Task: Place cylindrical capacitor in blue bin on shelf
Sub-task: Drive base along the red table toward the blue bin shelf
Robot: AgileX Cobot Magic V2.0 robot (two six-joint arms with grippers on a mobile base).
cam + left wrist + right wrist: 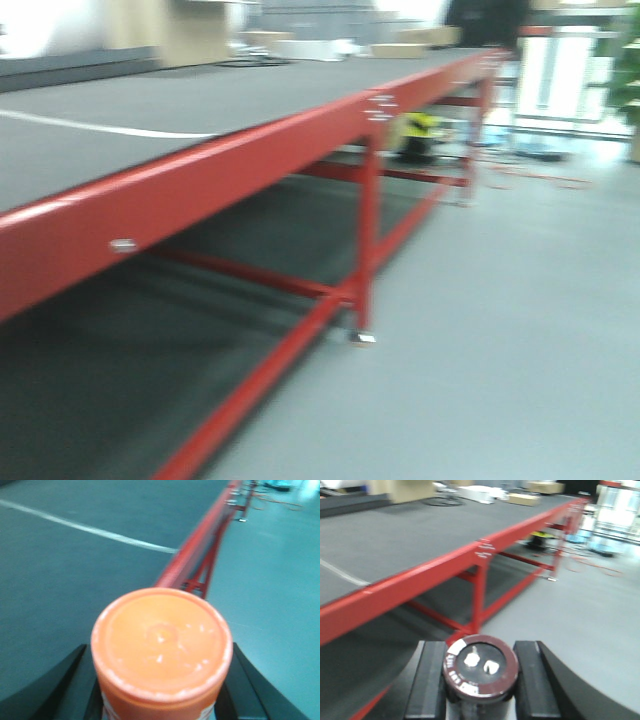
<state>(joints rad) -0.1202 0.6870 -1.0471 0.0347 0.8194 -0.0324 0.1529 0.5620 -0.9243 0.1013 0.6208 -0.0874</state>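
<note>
One cylindrical capacitor [480, 666] clamped upright inside right hand [480, 680], left hand [160, 692] clasping orange-capped container [161, 642]

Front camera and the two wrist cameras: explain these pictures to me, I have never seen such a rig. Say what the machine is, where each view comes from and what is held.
This is a two-armed robot on a mobile base. The front view looks out from its body at a long red-framed table with a dark grey top crossed by a white line. The boxes at its far end are too blurred to name. The other two cameras each sit on a wrist and look along that arm's black fingers. The left fingers clasp an orange-topped container. The right fingers clasp the cylindrical capacitor, a short dark cylinder.
</note>
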